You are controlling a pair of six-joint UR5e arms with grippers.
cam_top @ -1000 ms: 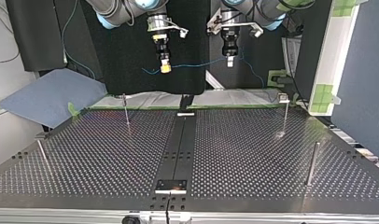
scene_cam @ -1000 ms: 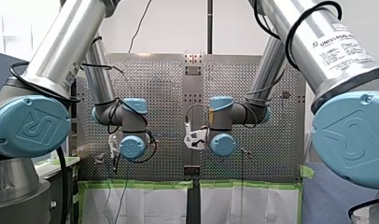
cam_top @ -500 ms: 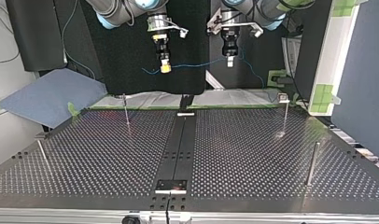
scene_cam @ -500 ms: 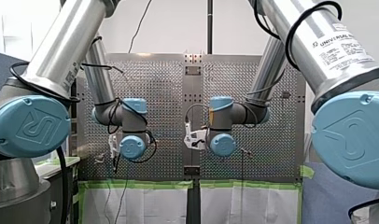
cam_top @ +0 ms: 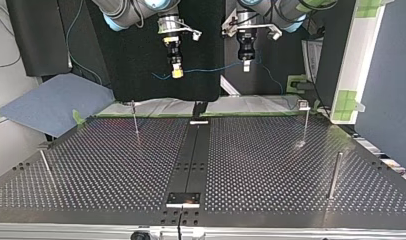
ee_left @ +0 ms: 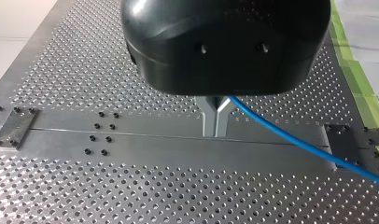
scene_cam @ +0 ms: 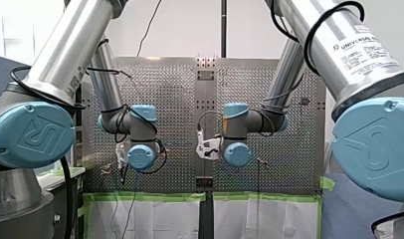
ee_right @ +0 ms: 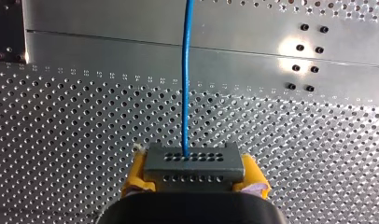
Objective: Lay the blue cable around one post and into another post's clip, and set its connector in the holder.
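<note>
**Barely begun: nothing routed yet**

Across the perforated table [cam_top: 266,165] the posts [cam_top: 334,175] stand bare, so I judge this the carry-in stage.

My right gripper [ee_right: 193,173] has its yellow pads clamped on the grey connector [ee_right: 192,161]. My left gripper [ee_left: 216,122] has its metal fingers closed on the blue cable [ee_left: 290,140], which spans the air between the two, high above the table.

Next, the span must come down beside a chosen post without going slack.

I cannot make out which post bears the clip or where the holder sits. The front view hides both grippers behind the wrists.
</note>
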